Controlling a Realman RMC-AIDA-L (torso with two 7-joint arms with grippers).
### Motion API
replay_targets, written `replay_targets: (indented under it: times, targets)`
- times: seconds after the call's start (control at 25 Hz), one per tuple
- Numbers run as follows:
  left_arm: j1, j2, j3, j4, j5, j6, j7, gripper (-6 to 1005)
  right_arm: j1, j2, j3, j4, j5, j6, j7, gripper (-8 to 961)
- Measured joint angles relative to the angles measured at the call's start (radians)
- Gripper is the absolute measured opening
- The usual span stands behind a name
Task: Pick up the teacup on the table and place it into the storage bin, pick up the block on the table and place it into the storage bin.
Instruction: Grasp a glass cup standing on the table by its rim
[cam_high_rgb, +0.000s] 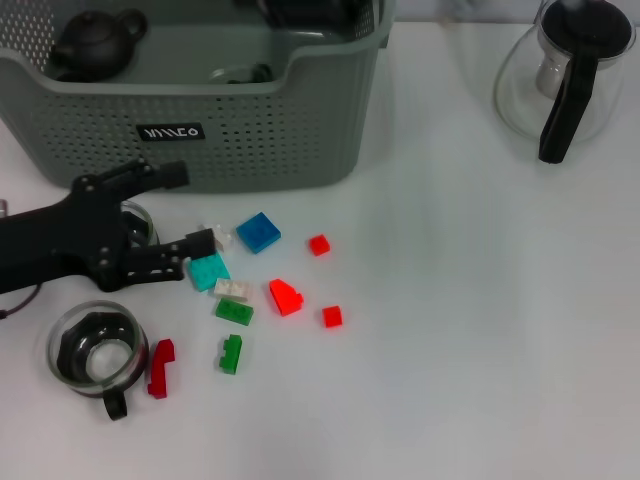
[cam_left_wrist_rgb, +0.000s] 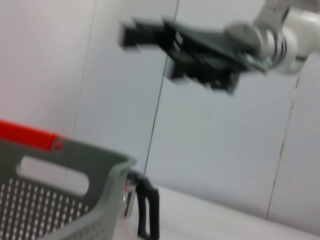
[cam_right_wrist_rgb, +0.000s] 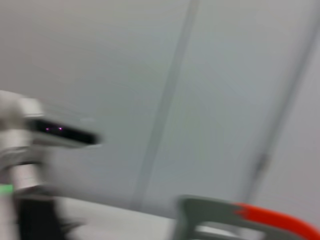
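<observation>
The left claw (cam_high_rgb: 185, 208) hangs open near the left edge of the bench (cam_high_rgb: 470, 330), just in front of the bin (cam_high_rgb: 290, 150), with the cyan block (cam_high_rgb: 209, 271) well below its lower finger and the teacup (cam_high_rgb: 97, 349) toward the front-left corner.

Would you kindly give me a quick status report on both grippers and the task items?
Left gripper open, low beside the blocks, nothing held. Right gripper raised, open. Glass teacup on table; turquoise block nearest the fingers. Storage bin just behind.
</observation>
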Motion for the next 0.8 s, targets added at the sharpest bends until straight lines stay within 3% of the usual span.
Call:
replay_targets:
  times: [0.04,0.24,0.48,0.6,0.8]
  targets:
    - [0.003,0.003,-0.015,0.000,-0.001,0.025,0.006,826,0.000,0.000,0.000,0.000,0.000,0.000,0.000,685]
    - [0.022,0.013,-0.046,-0.001,-0.001,0.111,0.013,824,-0.105,0.004,0.125,-0.025,0.015,-0.318,-0.059,684]
    - [0.029,0.014,-0.042,-0.005,-0.001,0.125,0.012,823,-0.172,-0.005,0.209,0.033,0.018,-0.503,-0.070,683]
    - [0.029,0.014,-0.038,-0.005,0.006,0.125,0.012,822,-0.169,-0.018,0.251,0.096,0.010,-0.619,-0.072,682]
    - [0.032,0.023,-0.008,0.002,0.014,0.117,0.012,821,-0.135,-0.058,0.259,0.242,-0.028,-0.652,-0.078,681]
